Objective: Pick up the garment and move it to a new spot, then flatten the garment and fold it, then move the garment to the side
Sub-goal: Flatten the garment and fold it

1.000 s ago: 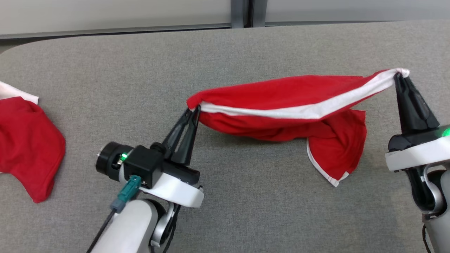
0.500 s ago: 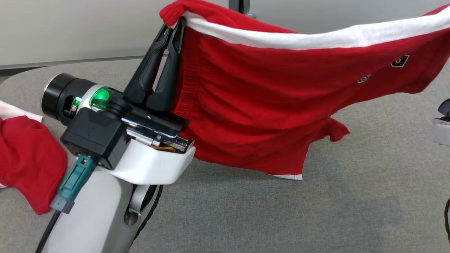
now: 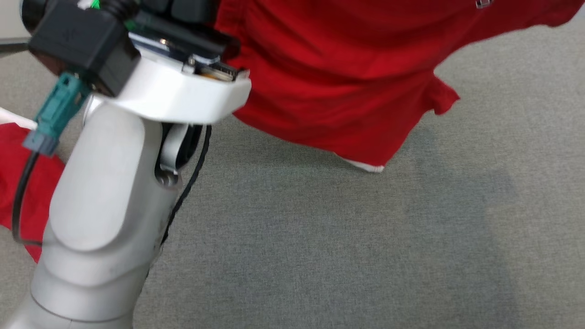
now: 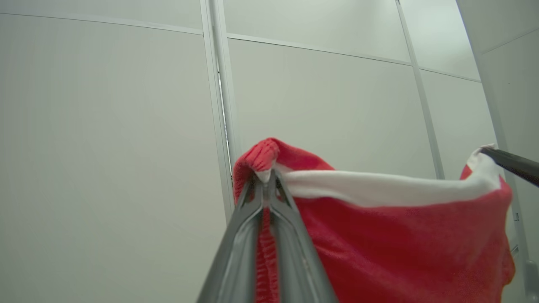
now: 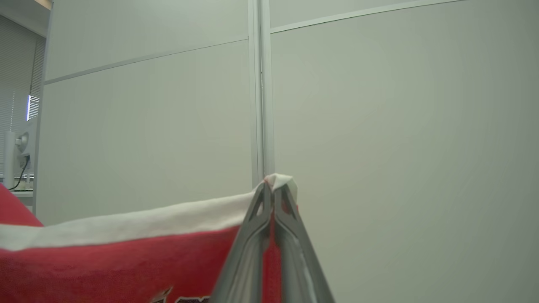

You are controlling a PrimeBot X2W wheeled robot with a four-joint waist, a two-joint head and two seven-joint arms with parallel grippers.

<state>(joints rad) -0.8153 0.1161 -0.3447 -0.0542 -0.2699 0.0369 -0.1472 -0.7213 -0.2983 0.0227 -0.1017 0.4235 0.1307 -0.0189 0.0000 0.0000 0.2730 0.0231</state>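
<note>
Above grey fabric tabletop [image 3: 365, 251], left pincer [image 4: 266, 180] and right pincer [image 5: 273, 189] clamp white-banded red garment [image 3: 343, 68].

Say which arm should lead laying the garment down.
Probably the right: left gripper and right gripper both hold the garment, but a red cloth lies by the left arm; bare table shows rightward.

A red garment [image 3: 347, 68] hangs across the top, its white-trimmed lower corner low over the grey counter [image 3: 365, 251]. The robot's pale left arm [image 3: 105, 192] (black camera block, teal plug) partly hides a second red cloth [image 3: 7, 183] toward the counter's left edge.
</note>
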